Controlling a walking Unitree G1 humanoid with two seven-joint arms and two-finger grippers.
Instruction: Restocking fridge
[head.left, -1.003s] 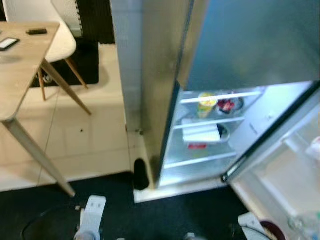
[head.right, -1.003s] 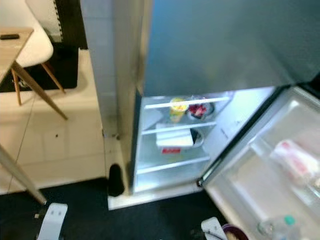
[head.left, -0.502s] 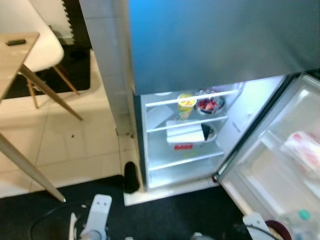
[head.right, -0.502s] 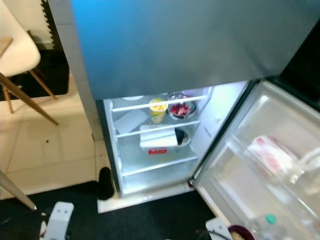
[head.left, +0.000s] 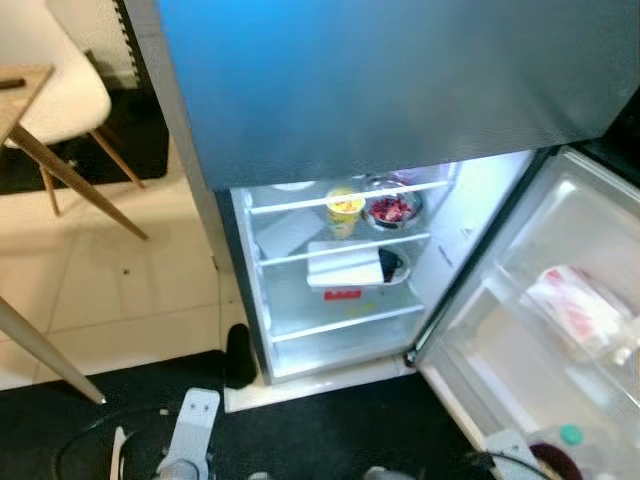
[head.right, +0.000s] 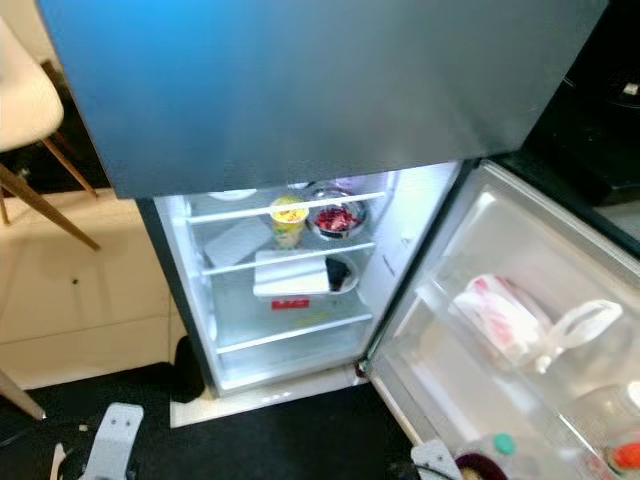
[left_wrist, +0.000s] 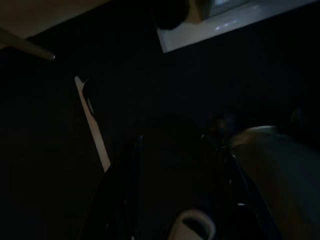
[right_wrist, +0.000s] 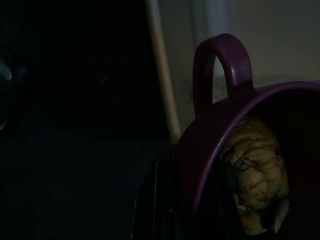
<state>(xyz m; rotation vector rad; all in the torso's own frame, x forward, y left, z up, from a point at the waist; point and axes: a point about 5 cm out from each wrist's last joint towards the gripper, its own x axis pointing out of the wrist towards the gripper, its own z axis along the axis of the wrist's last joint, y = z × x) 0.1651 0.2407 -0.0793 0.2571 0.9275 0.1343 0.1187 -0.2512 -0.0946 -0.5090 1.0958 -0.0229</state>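
Observation:
The fridge (head.left: 400, 90) stands before me with its lower door (head.right: 480, 300) swung open to the right. On its lit shelves sit a yellow cup (head.left: 345, 208), a bowl of red food (head.left: 392, 208) and a flat white box (head.left: 345, 265). The door shelf holds a pink-and-white pack (head.right: 495, 315) and a bottle with a green cap (head.right: 503, 443). My right gripper (right_wrist: 172, 210) hangs low by the door, shut on a purple cup (right_wrist: 220, 130) with a lumpy tan food (right_wrist: 255, 170) inside; the cup's rim (head.right: 480, 468) peeks in at the bottom edge. The left arm (head.left: 190, 430) hangs idle.
A wooden table leg (head.left: 45, 345) and a white chair (head.left: 60, 80) stand on the pale tiles to the left. A black object (head.left: 238, 355) leans at the fridge's lower left corner. Dark matting (head.left: 330, 430) lies under me, with a cable (head.left: 80, 440) on it.
The whole picture has slid left as the camera turned right. The fridge shelves now face me more squarely and more of the open door shows. Nothing inside has moved.

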